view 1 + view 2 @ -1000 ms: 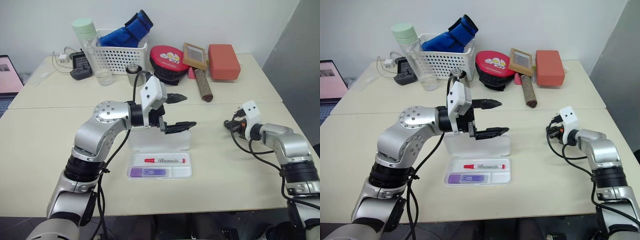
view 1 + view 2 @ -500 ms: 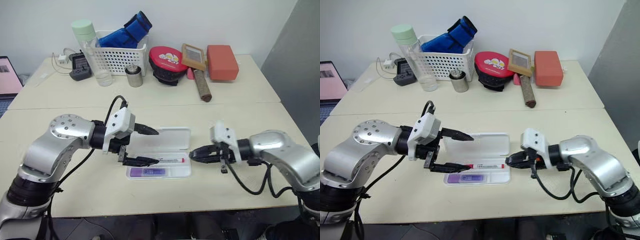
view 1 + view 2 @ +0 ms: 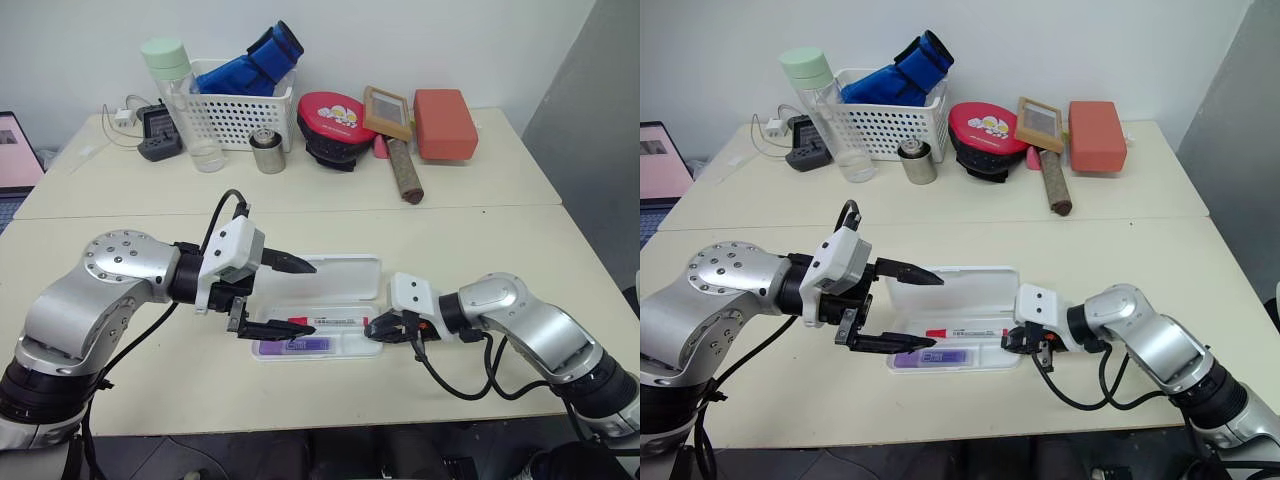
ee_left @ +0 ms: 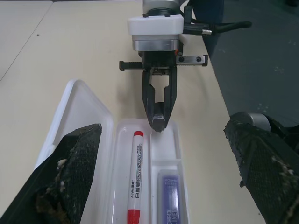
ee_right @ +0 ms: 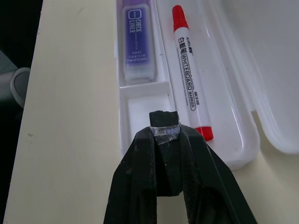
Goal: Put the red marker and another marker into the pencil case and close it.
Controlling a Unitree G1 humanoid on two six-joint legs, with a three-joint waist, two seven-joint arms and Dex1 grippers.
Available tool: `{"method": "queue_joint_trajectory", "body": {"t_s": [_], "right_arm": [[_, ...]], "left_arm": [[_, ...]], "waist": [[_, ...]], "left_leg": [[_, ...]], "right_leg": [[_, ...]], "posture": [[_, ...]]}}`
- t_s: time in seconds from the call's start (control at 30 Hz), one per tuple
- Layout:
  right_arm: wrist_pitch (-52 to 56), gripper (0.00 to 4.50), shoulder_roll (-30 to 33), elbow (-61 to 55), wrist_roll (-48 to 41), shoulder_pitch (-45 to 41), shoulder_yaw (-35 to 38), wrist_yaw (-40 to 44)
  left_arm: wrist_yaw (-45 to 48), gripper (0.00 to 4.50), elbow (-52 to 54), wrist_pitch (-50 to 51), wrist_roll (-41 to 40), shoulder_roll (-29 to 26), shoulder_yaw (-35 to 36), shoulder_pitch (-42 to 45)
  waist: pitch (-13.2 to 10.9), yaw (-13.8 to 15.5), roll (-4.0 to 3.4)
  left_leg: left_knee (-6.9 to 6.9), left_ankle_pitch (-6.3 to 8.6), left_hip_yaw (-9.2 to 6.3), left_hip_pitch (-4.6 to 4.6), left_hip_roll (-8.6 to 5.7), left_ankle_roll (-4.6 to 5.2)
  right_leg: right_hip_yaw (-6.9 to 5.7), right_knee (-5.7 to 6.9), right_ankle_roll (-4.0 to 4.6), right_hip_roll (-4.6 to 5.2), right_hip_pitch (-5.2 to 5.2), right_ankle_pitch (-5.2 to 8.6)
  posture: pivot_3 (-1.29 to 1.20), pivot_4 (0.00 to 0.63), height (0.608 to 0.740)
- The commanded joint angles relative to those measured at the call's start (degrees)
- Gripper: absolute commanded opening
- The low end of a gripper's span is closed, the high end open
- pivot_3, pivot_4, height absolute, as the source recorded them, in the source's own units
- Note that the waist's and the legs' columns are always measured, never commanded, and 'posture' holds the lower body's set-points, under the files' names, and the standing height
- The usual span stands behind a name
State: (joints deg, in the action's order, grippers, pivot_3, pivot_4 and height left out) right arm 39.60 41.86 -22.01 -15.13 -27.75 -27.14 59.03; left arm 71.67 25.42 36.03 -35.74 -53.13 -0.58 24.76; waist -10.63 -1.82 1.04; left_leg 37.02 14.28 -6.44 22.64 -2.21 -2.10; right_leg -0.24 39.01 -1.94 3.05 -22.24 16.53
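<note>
The pencil case (image 3: 318,318) lies open on the near part of the worktop (image 3: 480,240), its lid (image 3: 335,277) folded back flat on the far side. In the tray, the red marker (image 3: 330,321) rests in the farther slot, lying left to right. The purple highlighter (image 3: 292,344) sits in the nearer slot, towards the left end of the case, with an empty pocket to its right.

The left hand (image 3: 298,296) reaches in from the left with its two black fingers spread wide, holding nothing. One finger hangs over the lid and the other over the left end of the tray, above the two pens; I cannot tell whether it touches anything.

The right hand (image 3: 1012,339) comes in from the right, low to the worktop, its fingers pressed almost together with a small dark block between them. The tips are right at the right end of the tray, by the empty pocket and the end of the red marker; from the wrist view they look to be at the rim, though contact is hard to judge.

Along the far edge of the worktop stand a white mesh basket (image 3: 240,115) with a blue bundle (image 3: 252,62) in it, a clear bottle with a green cap (image 3: 188,100), a small metal cup (image 3: 266,152), a red round pouch (image 3: 336,120), a framed board (image 3: 390,112) and an orange-red box (image 3: 446,123).
</note>
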Motion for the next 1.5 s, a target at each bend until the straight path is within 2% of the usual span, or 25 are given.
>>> {"method": "queue_joint_trajectory", "body": {"t_s": [0.03, 0.43, 0.5, 0.7, 1.0, 1.3, 1.5], "right_arm": [[0.49, 0.34, -1.71, -1.29, 0.69, -0.91, -0.93, -0.18], [1.81, 0.34, -3.91, -0.99, 1.47, -1.89, -1.69, -0.18], [1.96, 1.05, -4.04, -1.01, 1.43, -1.95, -1.64, -0.01], [2.20, 2.26, -4.05, -1.65, 0.83, -2.10, -1.09, 0.54], [3.76, 4.46, -3.53, -4.45, -4.46, -2.34, 4.14, 2.41], [5.33, 4.46, -1.60, -6.89, -11.69, -1.77, 11.53, 4.21], [7.48, 4.46, -3.78, -3.19, -20.72, -6.10, 20.81, 3.41]], "left_arm": [[-0.62, 4.50, 2.21, 0.19, -1.01, -0.75, 1.32, 0.10], [0.22, 4.50, 3.47, 1.21, -1.99, -1.95, 1.50, -0.79], [0.27, 4.50, 3.53, 1.20, -2.07, -2.12, 1.53, -0.85], [0.12, 4.50, 3.49, 1.12, -2.25, -2.36, 1.33, -0.80], [-0.13, 4.50, 3.44, 0.93, -2.37, -2.15, 1.25, -0.90], [-1.96, 4.50, 3.16, 1.36, -3.13, -2.29, 2.92, -1.77], [-4.51, 4.50, 2.79, 4.51, -7.29, -3.90, 12.88, -6.58]], "waist": [[0.00, 0.01, 0.00], [0.00, 0.00, 0.00], [0.00, 0.01, 0.00], [0.00, 0.01, 0.00], [0.00, 0.01, 0.00], [0.00, 0.02, 0.00], [-0.01, -0.22, -0.01]], "left_leg": [[0.00, 0.00, 0.00, 0.00, 0.00, 0.00], [0.00, 0.00, -0.01, -0.02, 0.00, 0.00], [0.00, 0.00, -0.02, -0.01, 0.00, 0.00], [0.00, 0.00, -0.02, -0.02, 0.00, 0.00], [0.00, 0.00, -0.02, -0.02, 0.00, 0.00], [0.00, 0.00, -0.03, -0.01, 0.00, 0.01], [-0.02, 0.01, -0.01, -0.08, 0.07, 0.01]], "right_leg": [[0.00, 0.00, 0.00, 0.00, 0.00, 0.00], [0.02, 0.00, 0.00, 0.00, 0.00, 0.00], [0.01, 0.00, 0.00, 0.00, 0.00, 0.00], [0.01, 0.00, 0.00, 0.00, 0.00, 0.00], [0.01, 0.00, 0.00, 0.00, 0.00, 0.00], [0.01, 0.00, 0.00, 0.00, 0.00, 0.00], [0.11, 0.03, 0.01, 0.00, -0.01, 0.00]], "posture": [[0.00, 0.150, 0.740], [0.00, 0.150, 0.740], [0.00, 0.150, 0.740], [0.00, 0.150, 0.740], [0.00, 0.150, 0.740], [0.00, 0.150, 0.740], [0.00, 0.150, 0.740]]}}
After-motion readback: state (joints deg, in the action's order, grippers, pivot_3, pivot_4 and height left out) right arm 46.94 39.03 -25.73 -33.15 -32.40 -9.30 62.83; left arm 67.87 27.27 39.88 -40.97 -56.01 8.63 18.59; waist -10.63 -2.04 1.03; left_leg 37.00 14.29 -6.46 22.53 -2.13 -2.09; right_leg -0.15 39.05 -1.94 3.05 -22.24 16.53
